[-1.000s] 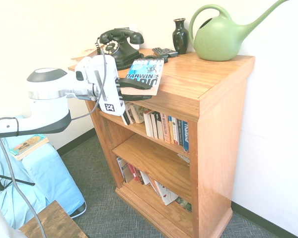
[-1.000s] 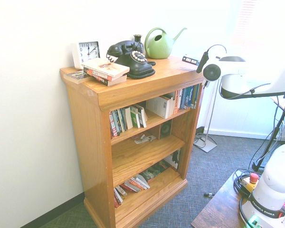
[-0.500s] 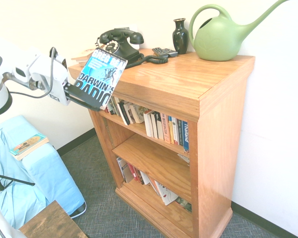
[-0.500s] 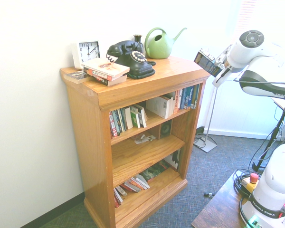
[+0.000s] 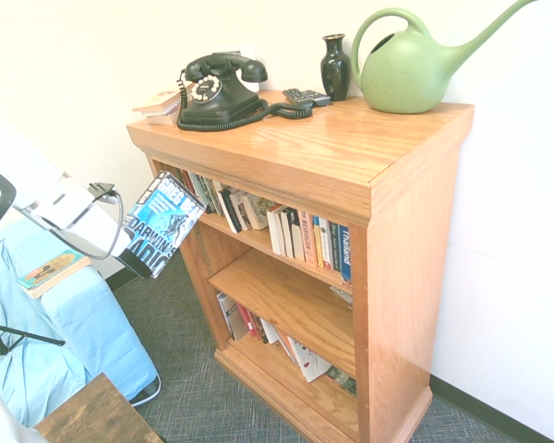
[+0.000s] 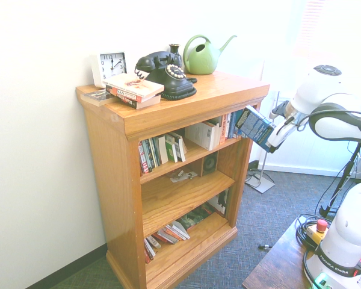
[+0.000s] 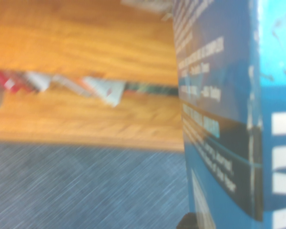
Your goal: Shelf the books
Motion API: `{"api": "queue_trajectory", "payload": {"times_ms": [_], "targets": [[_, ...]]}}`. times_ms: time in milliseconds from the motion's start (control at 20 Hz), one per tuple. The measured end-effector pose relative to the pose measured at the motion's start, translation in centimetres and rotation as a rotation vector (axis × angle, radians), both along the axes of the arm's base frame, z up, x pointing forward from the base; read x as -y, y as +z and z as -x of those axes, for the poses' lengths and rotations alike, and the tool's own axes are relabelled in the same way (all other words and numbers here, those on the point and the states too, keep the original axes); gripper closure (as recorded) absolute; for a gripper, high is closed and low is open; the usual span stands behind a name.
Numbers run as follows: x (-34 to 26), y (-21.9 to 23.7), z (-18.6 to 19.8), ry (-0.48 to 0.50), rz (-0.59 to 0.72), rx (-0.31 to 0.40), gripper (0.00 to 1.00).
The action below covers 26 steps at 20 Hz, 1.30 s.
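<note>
A blue-and-white paperback (image 5: 162, 224) with bold title lettering hangs tilted in the air in front of the bookcase's (image 5: 369, 157) left front corner, level with the upper shelf. My gripper (image 5: 130, 261) is shut on its lower end. From the other side, the same book (image 6: 256, 126) and gripper (image 6: 272, 143) sit just off the bookcase's right front post. In the wrist view the book's blue cover (image 7: 219, 119) fills the right part, with lower shelves and carpet behind. More books (image 5: 300, 238) stand in a row on the upper shelf.
A black telephone (image 5: 217, 89), a dark vase (image 5: 335, 66) and a green watering can (image 5: 411, 66) stand on the bookcase top, with a clock (image 6: 111, 65) and stacked books (image 6: 132, 89). The middle shelf (image 5: 286, 300) holds little. Leaning books (image 5: 263, 332) fill the bottom shelf. A blue-covered seat (image 5: 46, 341) stands left.
The arm has swung away from the bookcase top and come down, carrying the paperback from the top's edge to the upper shelf's height beside the front corner. The grip stays shut.
</note>
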<state>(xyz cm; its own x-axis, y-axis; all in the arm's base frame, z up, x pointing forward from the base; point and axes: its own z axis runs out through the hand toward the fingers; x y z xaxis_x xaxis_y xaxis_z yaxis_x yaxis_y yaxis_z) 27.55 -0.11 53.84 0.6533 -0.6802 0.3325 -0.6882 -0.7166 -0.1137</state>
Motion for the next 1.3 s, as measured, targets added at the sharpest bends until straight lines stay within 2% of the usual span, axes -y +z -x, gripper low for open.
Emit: {"api": "queue_trajectory", "payload": {"times_ms": [500, 850, 1300], "targets": [[0.1, -8.1, -8.3, 0.052, -0.074, -0.038, 1.00], [-1.2, -9.0, -14.2, 0.073, -0.110, -0.029, 1.00], [-1.8, -10.9, -19.6, 0.082, -0.122, -0.033, 1.00]]}}
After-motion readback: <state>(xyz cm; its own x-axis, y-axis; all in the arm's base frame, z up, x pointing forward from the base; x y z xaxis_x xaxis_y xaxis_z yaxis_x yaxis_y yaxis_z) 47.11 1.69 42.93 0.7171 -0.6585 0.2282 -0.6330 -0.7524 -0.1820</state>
